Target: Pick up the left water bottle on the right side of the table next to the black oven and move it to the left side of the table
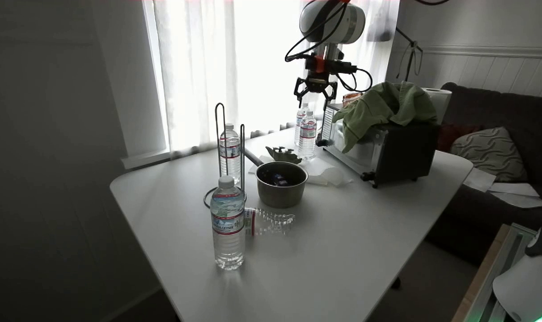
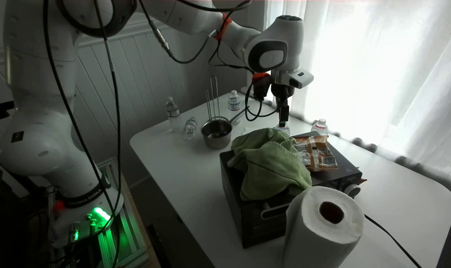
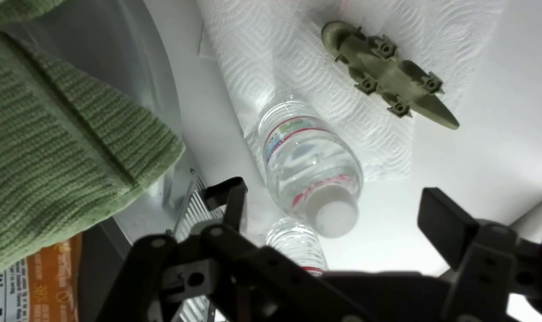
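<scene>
The left water bottle (image 1: 307, 136) stands upright on the white table (image 1: 333, 259), beside the black oven (image 1: 407, 152). It is clear with a white cap and a pale label band. In an exterior view it is mostly hidden, with only its top (image 2: 282, 128) showing behind the oven (image 2: 231, 193). In the wrist view the bottle (image 3: 306, 152) stands by a paper towel, its cap between the finger pads. My gripper (image 1: 313, 103) is open and empty, pointing down above the bottles; in the wrist view the fingers (image 3: 340, 212) are well apart on both sides of the cap.
Another bottle (image 3: 298, 243) stands close behind the left one. A green cloth (image 1: 383, 107) lies on the oven. A dark green toy (image 3: 387, 76), a pot (image 1: 280, 192), a wire stand (image 1: 218, 147), two more upright bottles (image 1: 228, 223) and a fallen bottle (image 1: 271, 221) are on the table.
</scene>
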Controlling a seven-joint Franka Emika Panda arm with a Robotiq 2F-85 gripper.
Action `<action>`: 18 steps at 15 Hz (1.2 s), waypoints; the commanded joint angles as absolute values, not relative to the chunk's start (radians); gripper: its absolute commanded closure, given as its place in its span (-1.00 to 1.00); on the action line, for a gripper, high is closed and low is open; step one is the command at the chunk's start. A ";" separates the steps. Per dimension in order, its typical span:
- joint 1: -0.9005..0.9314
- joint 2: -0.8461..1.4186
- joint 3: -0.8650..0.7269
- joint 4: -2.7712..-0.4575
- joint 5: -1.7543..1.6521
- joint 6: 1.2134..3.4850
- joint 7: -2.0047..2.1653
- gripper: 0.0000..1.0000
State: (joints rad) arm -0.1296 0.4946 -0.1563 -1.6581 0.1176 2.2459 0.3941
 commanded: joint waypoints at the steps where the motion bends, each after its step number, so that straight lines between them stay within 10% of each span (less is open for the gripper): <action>1: -0.135 0.537 -0.158 -1.602 0.141 2.243 0.411 -0.46; 6: -0.130 0.559 -0.159 -1.577 0.134 2.242 0.419 0.06; 11: -0.129 0.568 -0.159 -1.569 0.132 2.246 0.418 0.03; 13: -0.128 0.568 -0.159 -1.567 0.131 2.247 0.416 0.50; 18: -0.126 0.568 -0.161 -1.569 0.125 2.249 0.417 0.56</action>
State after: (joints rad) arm -0.1289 0.5520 -0.1576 -1.5922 0.1191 2.2459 0.4050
